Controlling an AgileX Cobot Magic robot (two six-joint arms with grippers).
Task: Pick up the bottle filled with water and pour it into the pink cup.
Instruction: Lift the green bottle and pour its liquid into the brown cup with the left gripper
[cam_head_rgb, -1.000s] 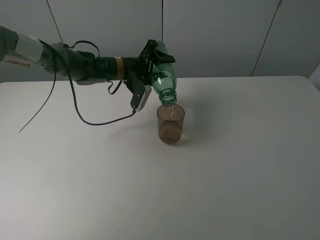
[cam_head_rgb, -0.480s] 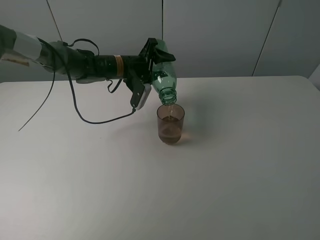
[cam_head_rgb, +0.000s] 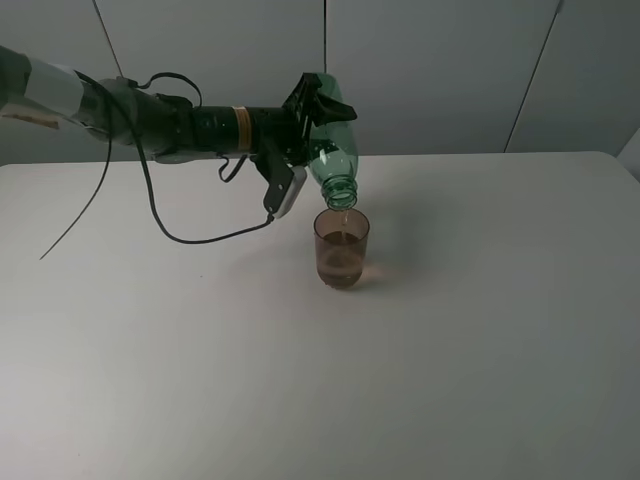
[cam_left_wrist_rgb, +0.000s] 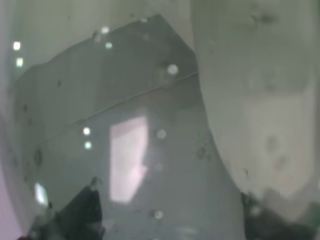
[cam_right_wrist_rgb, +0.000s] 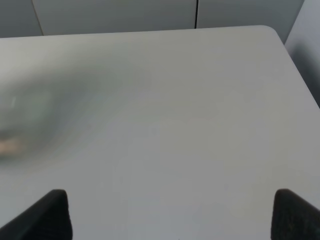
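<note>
As you look down from the high camera, you count one bottle (cam_head_rgb: 328, 145), one pink cup (cam_head_rgb: 342, 248) and one arm in view above the white table (cam_head_rgb: 480, 330). Your left gripper (cam_head_rgb: 312, 118) is clamped tight around the bottle's base end and holds it in the air, tilted steeply with the neck pointing down. The mouth hangs directly over the cup's rim, just above it and apart from it. The cup stands upright on the table, near its middle, with liquid inside. One black cable (cam_head_rgb: 200, 243) hangs in a loop beneath the arm. Your left wrist camera shows only the bottle's wall, close and blurred. Your right gripper (cam_right_wrist_rgb: 175, 217) shows two dark fingertips spread wide over the table, holding nothing
</note>
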